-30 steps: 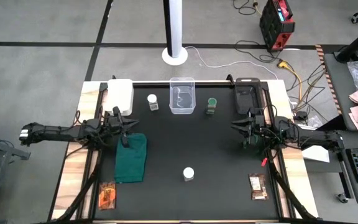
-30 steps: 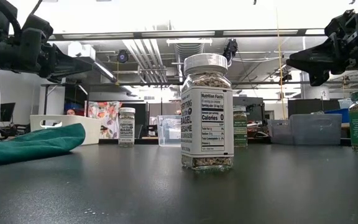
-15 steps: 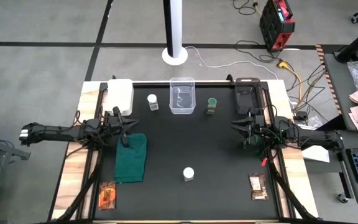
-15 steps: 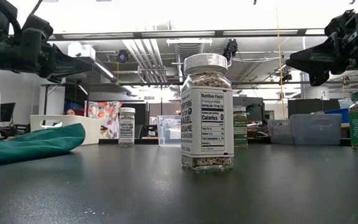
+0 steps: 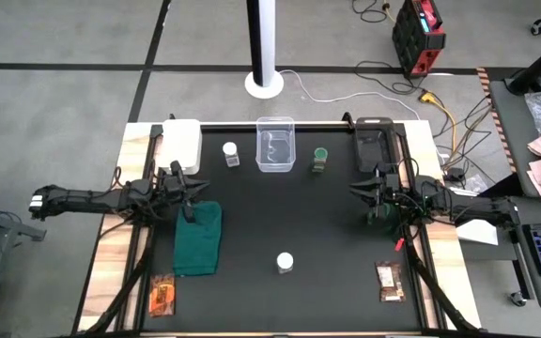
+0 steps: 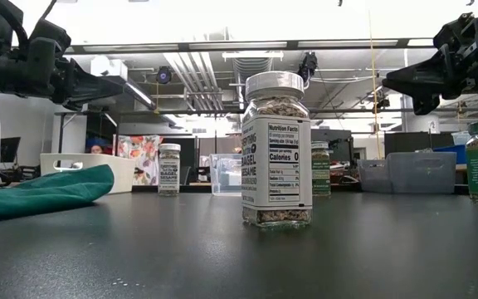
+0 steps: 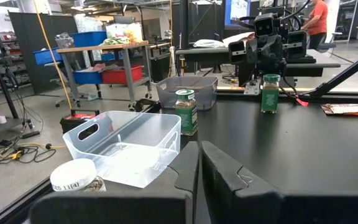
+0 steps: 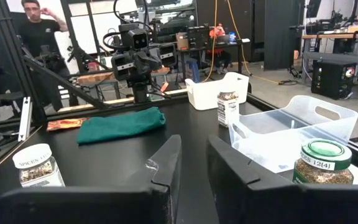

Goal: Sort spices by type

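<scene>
Checking the high view, nothing on the surface (image 5: 327, 235) shifts from a second ago: spices scattered, unsorted, one white-lidded jar (image 5: 285, 262) alone near the front. Left wrist view: left hand (image 7: 197, 146) pressed together, empty; a green-lidded jar (image 7: 270, 93) stands beneath the right arm, barely visible from above. Right wrist view: right hand (image 8: 194, 149) slightly spread, pinching nothing.
</scene>
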